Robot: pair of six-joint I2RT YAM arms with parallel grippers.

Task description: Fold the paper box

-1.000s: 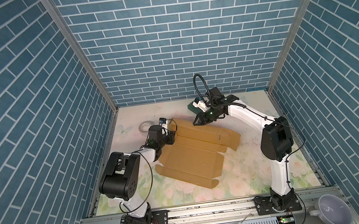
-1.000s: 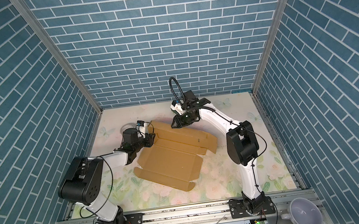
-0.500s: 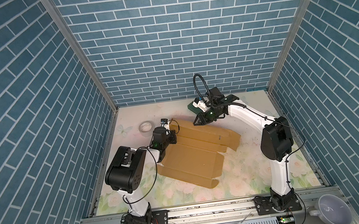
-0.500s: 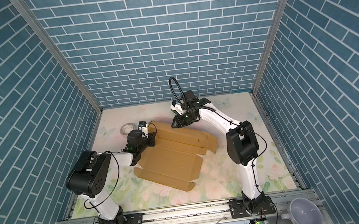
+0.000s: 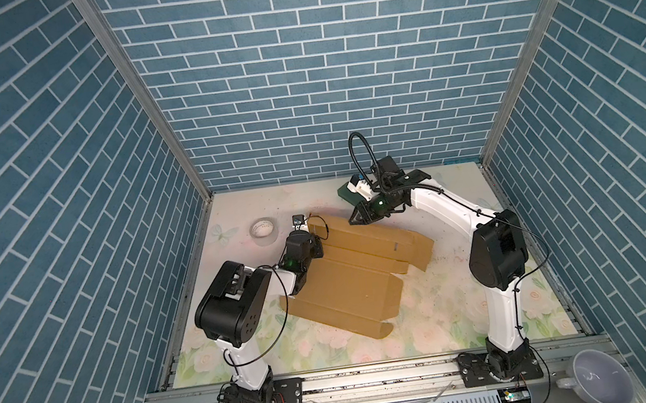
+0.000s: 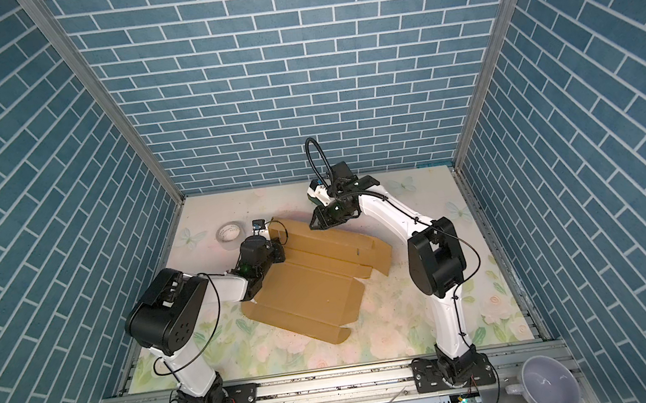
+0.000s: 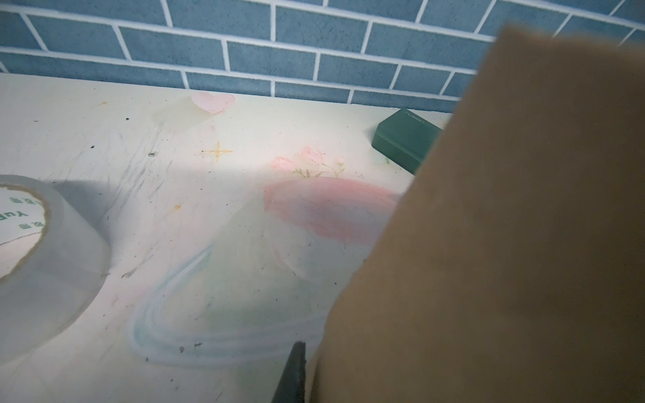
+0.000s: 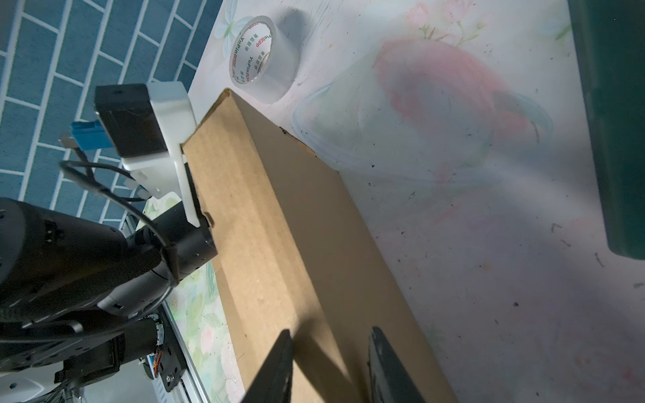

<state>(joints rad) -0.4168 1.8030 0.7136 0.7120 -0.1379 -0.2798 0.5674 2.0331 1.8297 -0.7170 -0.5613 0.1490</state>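
The paper box [image 5: 344, 287] [image 6: 307, 292] is a plain brown corrugated cardboard die-cut sheet. It's lying mostly flat on the worktop [image 5: 432, 323], which is pale and printed with washed-out flowers. It sits about mid-worktop between the two arms, skewed to the edges. The creases run from far left to near right. The long axis crosses them, back to front, with the tabbed near end swung a bit to the left. The surface is matte and the cut edges are fluted. There are rounded tabs at the near-right corner and a small slot in one far panel.

The narrow far-left flap is tipped up off the worktop, and the left gripper [image 5: 317, 248] is at that flap's end. The left wrist view only shows one black finger [image 7: 293, 373] hard against the card, so the jaws look clamped on it. The right gripper [image 8: 331, 331] hangs over the far strip with its jaws apart, their shadows falling on the card.

A roll of clear packing tape [image 5: 264, 231] with a printed card core rests on its flat side near the raised flap, on the left. A dark green flat rectangular block [image 7: 405, 139], smooth-faced, lies by the back wall behind the right gripper.
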